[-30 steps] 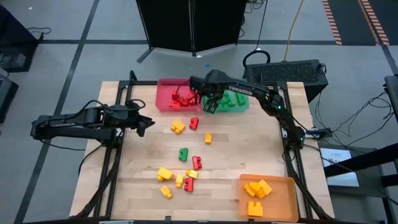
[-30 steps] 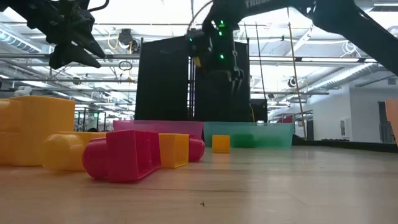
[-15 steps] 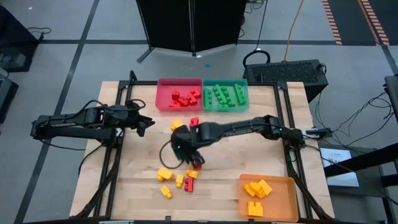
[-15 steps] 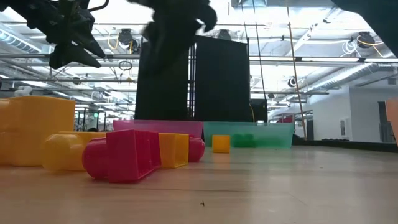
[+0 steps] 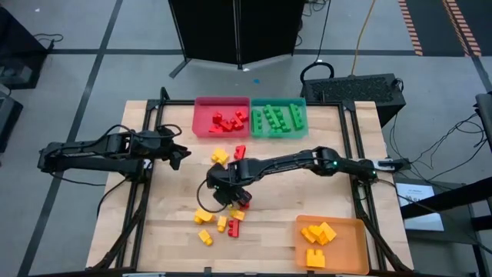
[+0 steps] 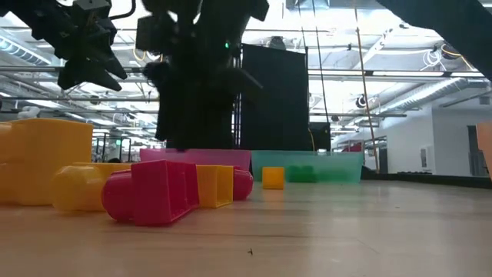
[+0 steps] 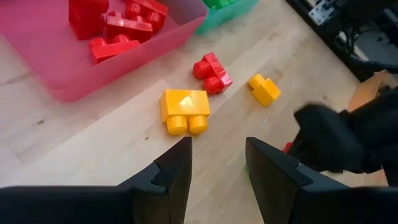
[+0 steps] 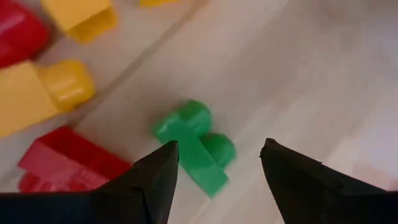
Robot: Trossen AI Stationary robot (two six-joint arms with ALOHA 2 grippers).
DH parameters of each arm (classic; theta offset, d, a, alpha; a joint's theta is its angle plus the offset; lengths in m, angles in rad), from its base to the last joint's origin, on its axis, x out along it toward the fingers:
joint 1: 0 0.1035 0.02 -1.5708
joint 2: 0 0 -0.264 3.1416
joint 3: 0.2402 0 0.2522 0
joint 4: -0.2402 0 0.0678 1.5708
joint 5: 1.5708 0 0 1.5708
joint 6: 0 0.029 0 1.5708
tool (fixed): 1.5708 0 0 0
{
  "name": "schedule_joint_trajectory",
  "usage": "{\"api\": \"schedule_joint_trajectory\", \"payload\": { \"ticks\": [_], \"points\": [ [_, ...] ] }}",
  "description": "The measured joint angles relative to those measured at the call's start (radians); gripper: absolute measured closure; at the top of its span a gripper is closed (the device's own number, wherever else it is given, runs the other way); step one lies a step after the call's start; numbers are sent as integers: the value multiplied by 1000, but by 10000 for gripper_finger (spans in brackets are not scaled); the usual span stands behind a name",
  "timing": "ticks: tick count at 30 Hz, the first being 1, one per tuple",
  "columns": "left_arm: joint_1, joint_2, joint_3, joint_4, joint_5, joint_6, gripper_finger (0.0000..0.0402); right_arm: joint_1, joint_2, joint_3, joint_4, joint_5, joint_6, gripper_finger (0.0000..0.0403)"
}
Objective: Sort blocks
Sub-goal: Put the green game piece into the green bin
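Loose red and yellow blocks lie flat on the table's middle and near part: a yellow one, a red one, another red one and a yellow cluster. My right gripper hangs open over a green block, one finger on each side of it, not touching. The gripper hides that block in the high view. My left gripper waits open at the table's left, above the wood, facing a yellow block and a red one.
A red tray with red blocks and a teal tray with green blocks sit side by side at the far edge. An orange tray with yellow blocks is at the near right corner. My right arm stretches across the table's middle.
My right gripper has swung from above the teal tray at the far edge toward the near edge and down to the table's middle, and now stands over the green block. The left arm has kept still.
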Motion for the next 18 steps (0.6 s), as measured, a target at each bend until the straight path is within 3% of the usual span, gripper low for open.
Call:
{"api": "schedule_joint_trajectory", "payload": {
  "ticks": [13, 18],
  "points": [
    [0, 0, 0, -24, -4, 0, 249, -14, 108, 3, 62, -12, -45, 180],
    [0, 0, 0, -24, -5, 0, 249, -11, 115, 6, 35, 45, 48, 230]
  ]
}}
